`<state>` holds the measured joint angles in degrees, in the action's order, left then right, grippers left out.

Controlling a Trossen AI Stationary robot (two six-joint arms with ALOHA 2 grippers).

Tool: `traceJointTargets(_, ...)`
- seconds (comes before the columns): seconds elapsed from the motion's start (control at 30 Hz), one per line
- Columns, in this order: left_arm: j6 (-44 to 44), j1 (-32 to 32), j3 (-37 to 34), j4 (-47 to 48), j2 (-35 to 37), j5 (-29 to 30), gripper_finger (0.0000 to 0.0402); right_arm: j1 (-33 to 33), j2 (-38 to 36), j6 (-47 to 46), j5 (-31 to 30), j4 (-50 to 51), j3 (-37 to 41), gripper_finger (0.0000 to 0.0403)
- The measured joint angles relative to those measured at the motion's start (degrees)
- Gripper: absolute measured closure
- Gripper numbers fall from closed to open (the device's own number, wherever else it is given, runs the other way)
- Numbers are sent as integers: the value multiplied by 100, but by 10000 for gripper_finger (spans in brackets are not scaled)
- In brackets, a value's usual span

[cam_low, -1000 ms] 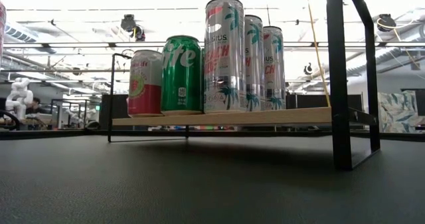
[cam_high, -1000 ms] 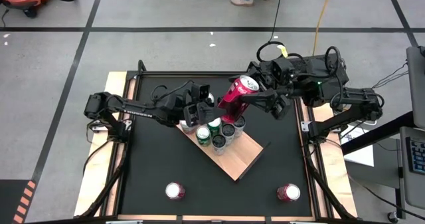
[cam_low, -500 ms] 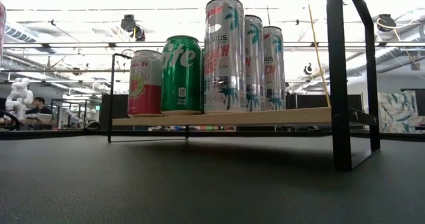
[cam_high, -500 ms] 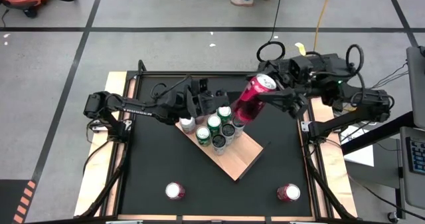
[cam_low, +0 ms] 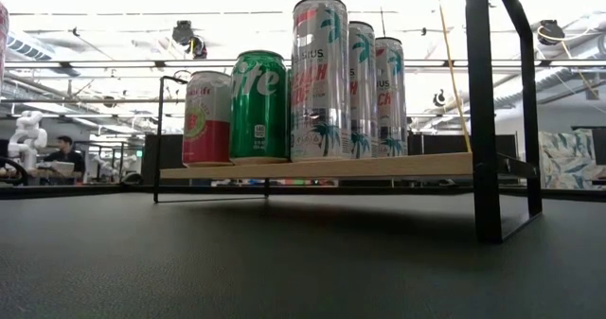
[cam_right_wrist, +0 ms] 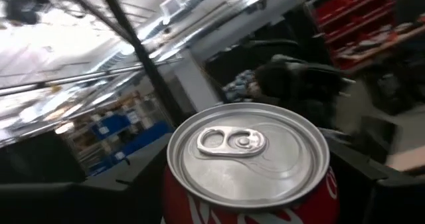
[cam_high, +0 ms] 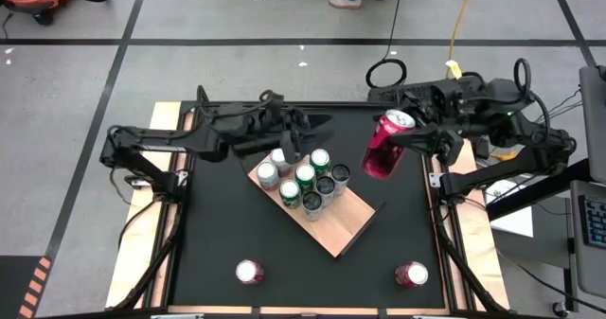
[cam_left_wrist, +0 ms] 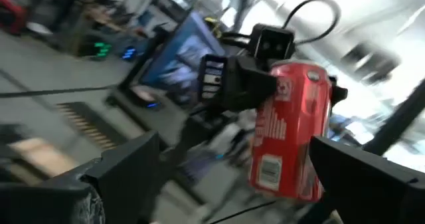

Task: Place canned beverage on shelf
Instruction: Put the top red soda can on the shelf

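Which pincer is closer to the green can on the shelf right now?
Left. The left pincer hovers open just above the cans, close to the green can on the shelf. The right pincer holds a red can off to the shelf's side.

Held can (cam_high: 384, 146): you see a red body with white print and a silver lid.
Shelf (cam_high: 346, 226): light tan wood grain, with thin dark edges and black rods.
Short can on the shelf (cam_low: 206, 117): pink-red below, pale above, with a green mark.
Green can (cam_low: 258, 105): you see green with white letters.
Tall cans (cam_low: 320, 78): silver, with teal palm trees and red letters.
Table (cam_high: 284, 272): you see a black top and pale wooden side rails.
Two loose cans (cam_high: 249, 272): red sides, silver tops.
Arms (cam_high: 189, 141): dark, almost black.
Floor (cam_high: 76, 82): grey, with black lines.
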<state>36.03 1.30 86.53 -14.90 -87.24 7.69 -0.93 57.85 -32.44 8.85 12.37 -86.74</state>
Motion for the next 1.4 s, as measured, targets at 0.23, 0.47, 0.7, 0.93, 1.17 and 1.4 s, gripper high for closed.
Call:
traceJointTargets(0.23, -693, 136, 927, 1606, 10, 911, 11, 7, 3, -224, -798, 403, 0, 128)
traceJointTargets(0.47, -843, 336, 1111, 1859, -23, 1576, 11, 11, 25, -653, -2075, 508, -4, 128)
traceJointTargets(0.7, -983, 533, 1108, 1857, -246, 1876, 11, 7, 104, -742, -2687, 544, -4, 127)
traceJointTargets(0.93, -992, 639, 1104, 1818, -377, 2028, 11, 11, 254, -761, -3153, 633, -4, 127)
traceJointTargets(1.17, -1552, 640, 1108, 1670, -575, 1909, 11, 20, 521, -858, -3325, 668, -4, 127)
traceJointTargets(1.4, -1301, 581, 1103, 2071, -573, 1864, 2, 20, 774, -1017, -3284, 677, -4, 126)
